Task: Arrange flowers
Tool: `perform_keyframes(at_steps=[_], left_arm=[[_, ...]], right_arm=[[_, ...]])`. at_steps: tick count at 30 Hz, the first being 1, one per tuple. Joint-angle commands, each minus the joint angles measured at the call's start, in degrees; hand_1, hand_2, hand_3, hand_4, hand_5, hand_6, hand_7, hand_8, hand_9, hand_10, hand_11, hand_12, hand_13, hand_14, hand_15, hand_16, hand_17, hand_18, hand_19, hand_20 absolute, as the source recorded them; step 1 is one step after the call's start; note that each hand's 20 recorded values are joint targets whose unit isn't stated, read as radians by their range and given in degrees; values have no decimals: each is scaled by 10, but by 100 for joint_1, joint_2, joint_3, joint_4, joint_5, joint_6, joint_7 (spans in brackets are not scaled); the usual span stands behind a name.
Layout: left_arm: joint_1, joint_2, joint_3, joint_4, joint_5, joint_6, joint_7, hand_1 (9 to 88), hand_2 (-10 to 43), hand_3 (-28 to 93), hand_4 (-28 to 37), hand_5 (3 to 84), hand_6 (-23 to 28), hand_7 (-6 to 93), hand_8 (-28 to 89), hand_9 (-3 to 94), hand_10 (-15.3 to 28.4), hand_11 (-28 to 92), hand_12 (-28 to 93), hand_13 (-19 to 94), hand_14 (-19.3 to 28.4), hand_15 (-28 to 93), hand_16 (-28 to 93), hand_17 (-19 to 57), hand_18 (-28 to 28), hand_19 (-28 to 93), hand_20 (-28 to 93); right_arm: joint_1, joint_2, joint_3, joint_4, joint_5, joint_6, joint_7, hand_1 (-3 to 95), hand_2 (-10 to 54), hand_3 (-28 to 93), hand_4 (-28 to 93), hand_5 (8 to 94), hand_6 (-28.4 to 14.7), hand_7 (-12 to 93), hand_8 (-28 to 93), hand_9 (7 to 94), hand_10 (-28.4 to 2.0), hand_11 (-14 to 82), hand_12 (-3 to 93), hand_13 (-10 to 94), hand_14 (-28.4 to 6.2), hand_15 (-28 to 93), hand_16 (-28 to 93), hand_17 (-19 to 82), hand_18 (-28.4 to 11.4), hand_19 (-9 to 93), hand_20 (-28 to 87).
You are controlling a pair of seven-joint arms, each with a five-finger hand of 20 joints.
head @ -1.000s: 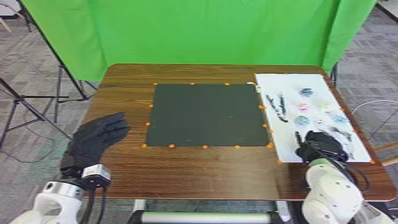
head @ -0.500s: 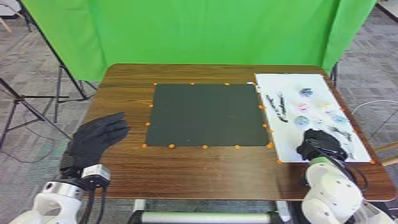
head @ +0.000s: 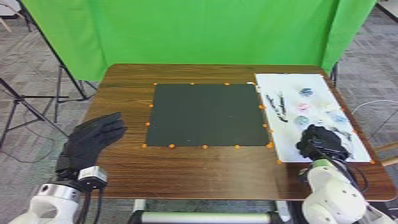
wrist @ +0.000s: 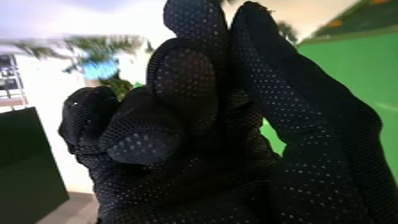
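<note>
Over the near part of the white board (head: 291, 145), at the table's right, is my right hand (head: 322, 144) in the head view. Its fingers are curled in the right wrist view, where I see no thing held in the hand (wrist: 187, 165). Small blue (head: 306, 92) and pink (head: 303, 107) flowers lie on the board, with dark slender pieces (head: 282, 107) to their left. Behind the fingers in the wrist view are a light blue flower (wrist: 99, 69) and green leaves (wrist: 120, 85). My left hand (head: 89, 142) is open at the table's left edge.
A black panel (head: 207, 115) with orange markers around its edge lies mid-table, close beside the white board. The brown table (head: 200, 172) continues in front of it. A green curtain (head: 213, 35) hangs behind, and a dark stand (head: 62, 97) stands at the left.
My right hand first stayed nearly in place with its fingers less extended, then moved slightly forward. The left hand has shifted only a little to the left.
</note>
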Motion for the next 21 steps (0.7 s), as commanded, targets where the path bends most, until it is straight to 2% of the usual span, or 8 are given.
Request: perform_keyframes(at_steps=[1,3,6,8,9,11,16,21], left_arm=[[49,40,-7,-38,-39,48,33,271,38,815,-175,456,128,187,-102,396,220,335,106,255,284,619,-133,-89,227,582,107],[73,49,-6,-45,-56,60,57,271,38,815,-175,457,128,187,-102,396,221,335,106,255,284,619,-133,-89,227,582,107],[41,-6,-30,-32,-15,15,-30,271,38,815,-175,456,127,187,-102,396,221,335,106,255,284,619,-133,-89,227,582,107],[53,4,-29,-37,-26,36,-9,271,38,815,-175,456,127,188,-102,396,220,335,106,255,284,619,-133,-89,227,582,107],[74,12,-34,-41,-36,42,8,271,38,815,-175,456,127,188,-102,396,220,334,106,255,284,619,-133,-89,227,582,107],[68,18,-37,-39,-36,36,9,271,38,815,-175,456,127,188,-102,396,220,334,106,255,284,619,-133,-89,226,582,107],[69,24,-35,-44,-35,40,14,271,38,815,-175,456,127,189,-102,395,220,334,106,255,284,618,-133,-89,227,582,107],[43,0,-44,-26,-14,-3,-23,271,38,815,-174,456,126,190,-103,396,220,334,106,255,284,619,-132,-89,227,582,107]], right_arm=[[276,224,28,-232,-281,215,126,499,-32,780,-283,821,-44,338,233,804,-139,611,294,787,-97,796,277,482,-242,932,355],[325,230,-58,-151,-446,299,226,496,-33,783,-281,821,-44,338,234,803,-138,611,295,786,-97,796,278,483,-241,932,356],[383,149,-66,-157,-487,-426,445,428,-22,769,-251,796,-44,345,181,782,-141,597,293,770,-95,777,278,476,-240,932,321],[428,46,-29,-157,-290,-872,495,336,2,767,-228,779,-62,335,-47,751,-167,576,280,738,-112,768,271,463,-243,932,285],[442,12,-26,-151,-217,-1096,526,319,3,752,-220,769,-75,303,-66,739,-184,545,265,722,-120,765,263,459,-245,932,265],[459,-36,-47,-132,-96,-1333,582,297,8,731,-213,750,-97,242,-75,722,-206,484,241,703,-130,762,254,456,-245,932,235],[502,-103,-144,-89,-41,-1752,658,285,8,712,-211,738,-118,163,-80,723,-220,384,213,692,-143,756,245,461,-241,932,194],[581,-106,-304,-1,-166,-1720,645,284,3,704,-211,739,-124,133,-82,730,-225,334,204,690,-146,753,240,470,-238,932,169]])
